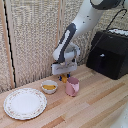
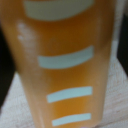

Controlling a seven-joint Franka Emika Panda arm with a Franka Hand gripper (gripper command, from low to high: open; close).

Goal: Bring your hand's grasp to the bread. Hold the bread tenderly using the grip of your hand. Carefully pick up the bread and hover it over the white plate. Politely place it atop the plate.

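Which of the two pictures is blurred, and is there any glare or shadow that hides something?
Wrist view: strongly out of focus, filled by an orange surface with pale stripes, too close to tell what it is. Exterior view: soft but readable; even light, no glare; the gripper hides most of what is under it; the white plate and pink cup show clearly.

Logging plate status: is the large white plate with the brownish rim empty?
Empty: the large round white plate shows nothing on its face in the exterior view.
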